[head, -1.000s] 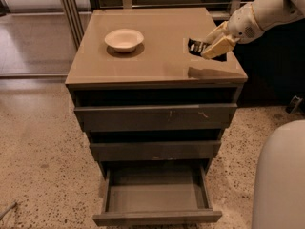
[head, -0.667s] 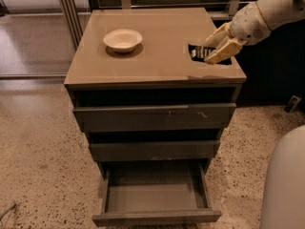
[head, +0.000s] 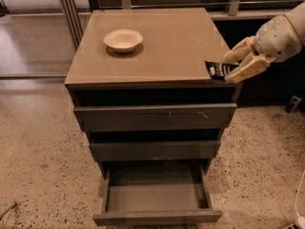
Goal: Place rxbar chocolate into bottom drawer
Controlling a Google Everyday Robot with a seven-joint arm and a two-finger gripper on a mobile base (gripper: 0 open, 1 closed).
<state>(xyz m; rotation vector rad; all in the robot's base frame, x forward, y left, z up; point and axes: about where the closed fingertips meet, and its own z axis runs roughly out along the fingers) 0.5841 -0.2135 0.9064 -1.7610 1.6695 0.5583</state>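
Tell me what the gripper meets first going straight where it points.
The gripper, shut on the rxbar chocolate, points left; it would likely meet the cabinet top near its front right corner, depth unclear.

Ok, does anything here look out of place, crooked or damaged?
Only small things. The wider grey top drawer front has pale scratch marks right of centre. The claw, at the grey cabinet's front right corner, grips a small flat black wrapped bar. The bottom grey drawer stands pulled out; the white bowl sits upright.
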